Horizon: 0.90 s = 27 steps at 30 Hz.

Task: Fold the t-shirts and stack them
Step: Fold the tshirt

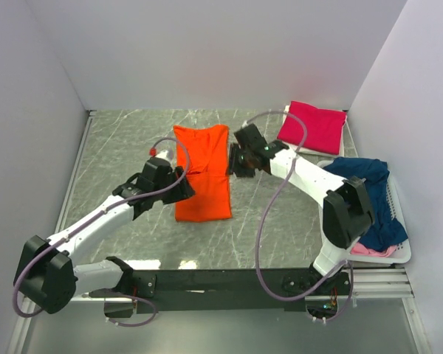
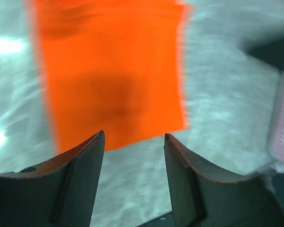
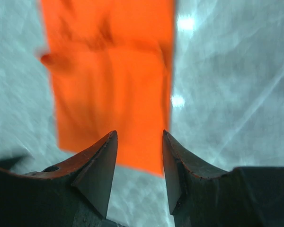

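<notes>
Lying flat in the middle of the desk (image 1: 118,140), the orange t-shirt (image 1: 201,173) was folded into a long narrow strip running from near to far, with a slight crease across its middle. The left fingers (image 2: 92,156) hovered by its near left edge and the right fingers (image 3: 104,151) by its right edge, farther back, so one arm stood on each side of the cloth. Both pairs were partly open and held nothing. In each wrist view only orange cloth and grey marbled desk showed through the gap between the tips. Those wrist views were blurred, but no tip touched the fabric. At the far right a magenta t-shirt (image 1: 312,125) lay folded into a neat rectangle. Just nearer than it sat the white basket (image 1: 400,254), against the right wall. A navy t-shirt (image 1: 369,195) was heaped loosely in it, and a pale pink t-shirt (image 1: 371,251) showed at its near edge, beneath the navy one.
</notes>
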Tool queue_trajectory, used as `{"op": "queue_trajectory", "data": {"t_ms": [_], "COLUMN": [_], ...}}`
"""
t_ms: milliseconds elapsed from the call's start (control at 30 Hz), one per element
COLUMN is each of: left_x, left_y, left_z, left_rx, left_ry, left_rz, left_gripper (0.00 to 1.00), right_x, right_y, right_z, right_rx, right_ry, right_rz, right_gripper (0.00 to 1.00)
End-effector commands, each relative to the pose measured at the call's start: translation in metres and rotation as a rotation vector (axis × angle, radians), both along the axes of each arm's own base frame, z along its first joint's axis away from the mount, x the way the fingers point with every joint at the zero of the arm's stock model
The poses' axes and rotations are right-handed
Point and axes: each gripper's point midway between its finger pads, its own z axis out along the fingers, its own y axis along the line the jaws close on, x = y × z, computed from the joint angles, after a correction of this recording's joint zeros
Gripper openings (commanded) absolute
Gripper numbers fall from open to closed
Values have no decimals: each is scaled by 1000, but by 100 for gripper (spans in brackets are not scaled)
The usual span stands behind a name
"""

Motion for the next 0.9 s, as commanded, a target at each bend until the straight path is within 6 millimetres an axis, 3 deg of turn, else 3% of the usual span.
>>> {"op": "queue_trajectory", "data": {"t_ms": [0, 167, 300, 867], "left_x": [-11, -18, -25, -32], "left_y": [38, 65, 75, 74], "left_z": [-34, -53, -63, -65], "left_rx": [45, 55, 67, 38], "left_ry": [124, 173, 211, 226], "left_rz": [94, 139, 147, 155], "left_gripper": [59, 59, 58, 58], "right_x": [-33, -77, -92, -114], "right_y": [3, 11, 14, 7], "right_z": [-14, -40, -54, -102], "right_rx": [43, 62, 48, -49], "right_ry": [40, 123, 170, 296], "right_rz": [54, 98, 110, 99], "right_gripper": [50, 50, 49, 45]}}
